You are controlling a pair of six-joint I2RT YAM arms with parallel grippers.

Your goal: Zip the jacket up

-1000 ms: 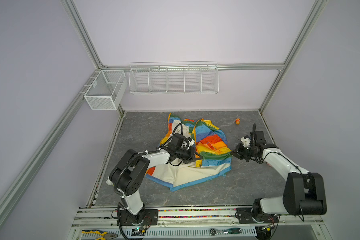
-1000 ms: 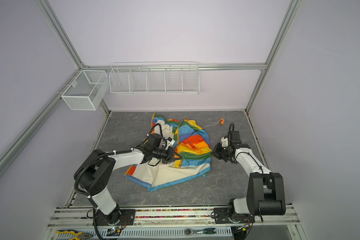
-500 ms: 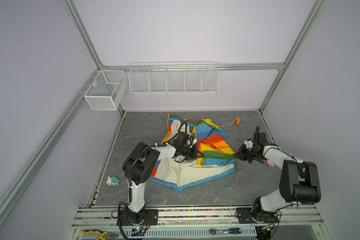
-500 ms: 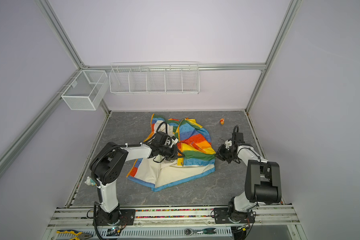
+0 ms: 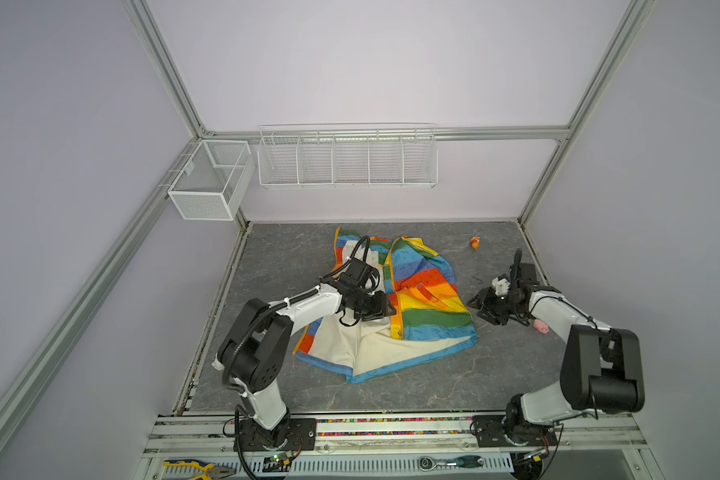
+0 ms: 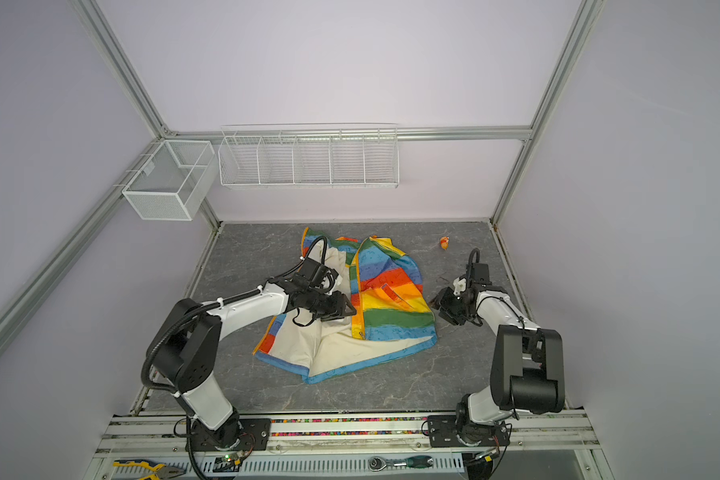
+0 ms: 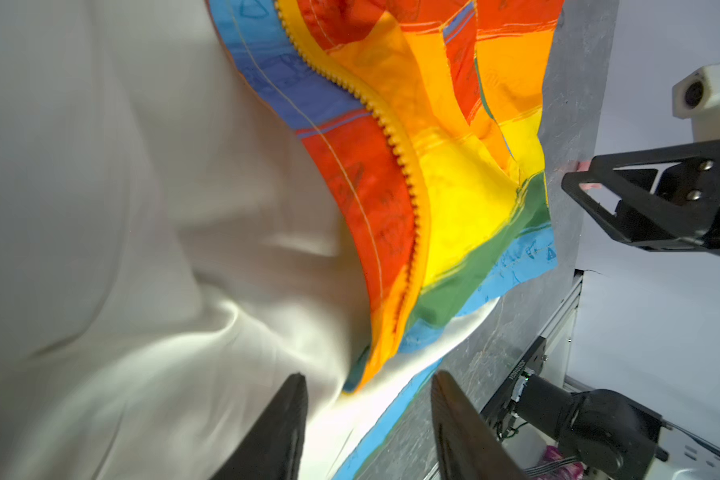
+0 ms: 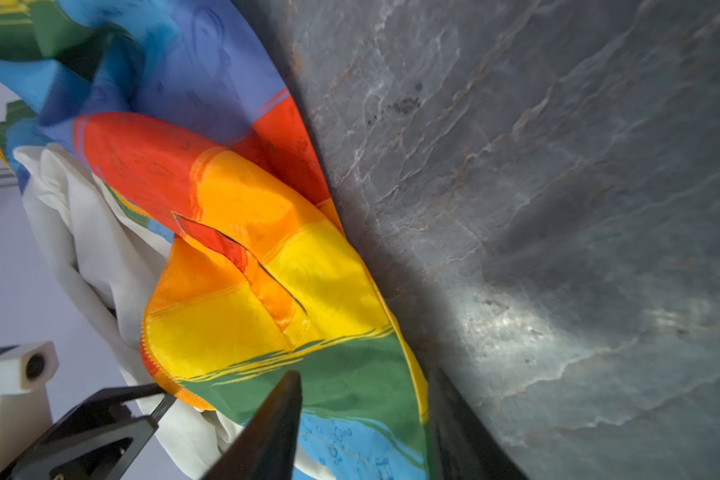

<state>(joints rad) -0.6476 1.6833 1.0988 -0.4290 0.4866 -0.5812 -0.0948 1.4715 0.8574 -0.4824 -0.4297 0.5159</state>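
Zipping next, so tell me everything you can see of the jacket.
The jacket is thin, rainbow-striped fabric, lying open and rumpled on the grey table. One front panel lies striped side up with a slanted pocket; cream lining shows beside it, edged by a blue hem. The orange-yellow zipper runs unjoined along the panel's edge. The left pincer hangs open over the lining, the right pincer open at the panel's outer edge; contact unclear.

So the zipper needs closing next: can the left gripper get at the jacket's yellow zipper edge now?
Probably yes. The left gripper stands open right beside the zipper edge, which lies exposed with nothing covering it.
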